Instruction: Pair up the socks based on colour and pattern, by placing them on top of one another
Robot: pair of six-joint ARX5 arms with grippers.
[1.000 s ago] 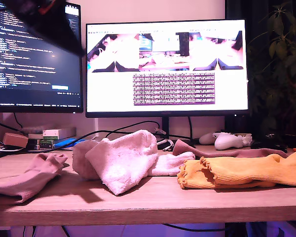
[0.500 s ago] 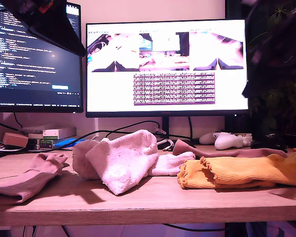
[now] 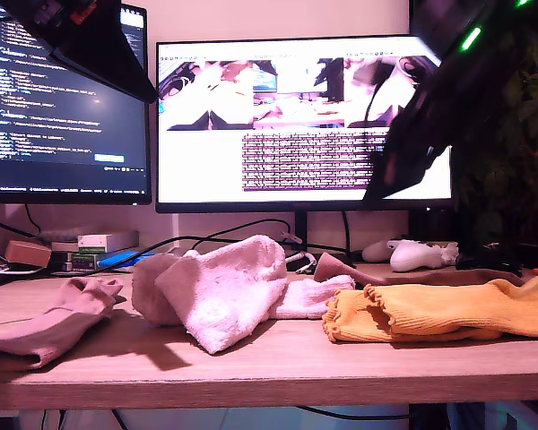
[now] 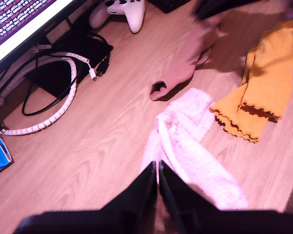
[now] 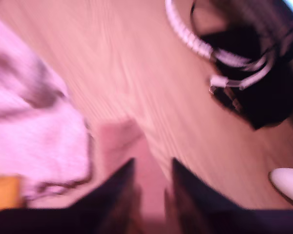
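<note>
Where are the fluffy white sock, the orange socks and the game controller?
fluffy white sock (image 3: 226, 291), exterior view, middle of its terry body.
orange socks (image 3: 448, 312), exterior view, ribbed middle of the stacked pair.
white game controller (image 3: 415, 256), exterior view, its rounded body.

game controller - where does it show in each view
Exterior view: controller at the desk's back, below the monitor's corner on the exterior view's right.
First wrist view: controller at the frame's edge, beyond the mauve sock.
Second wrist view: only a white sliver, likely it.
Shared landmark: white socks.
</note>
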